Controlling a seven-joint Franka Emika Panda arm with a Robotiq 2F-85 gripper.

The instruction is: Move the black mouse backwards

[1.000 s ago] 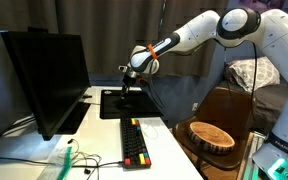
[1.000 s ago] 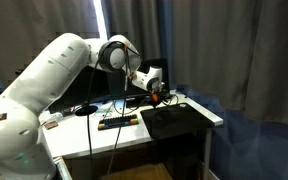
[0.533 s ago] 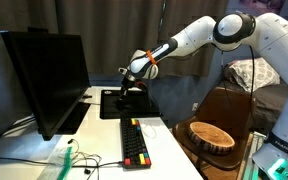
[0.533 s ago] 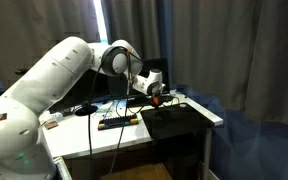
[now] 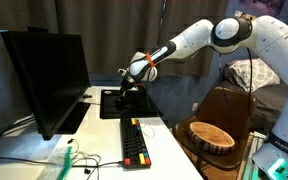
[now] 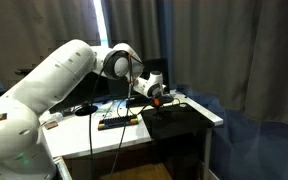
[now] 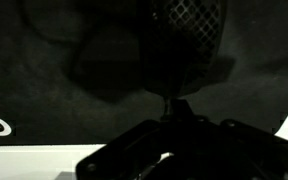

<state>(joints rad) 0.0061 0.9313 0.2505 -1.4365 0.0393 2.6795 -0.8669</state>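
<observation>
My gripper (image 5: pixel 127 94) hangs low over the flat black mouse pad (image 5: pixel 111 105) at the back of the white desk; it also shows in an exterior view (image 6: pixel 158 101) above the pad (image 6: pixel 182 122). The wrist view is very dark: the textured black mouse shows against the pad (image 7: pixel 34 60). A darker rounded patch (image 7: pixel 109 65) lies beside it; that is a shadow. In both exterior views the mouse is hidden under the gripper. The jaws are shut.
A long black keyboard (image 5: pixel 134 143) with red and yellow keys lies in front of the pad. A black monitor (image 5: pixel 44 80) stands beside it. A round slice of log (image 5: pixel 211 135) sits off the desk. Cables (image 5: pixel 79 160) lie near the desk's front.
The gripper has sunk a little lower toward the mouse pad and shifted slightly sideways. Nothing else has moved.
</observation>
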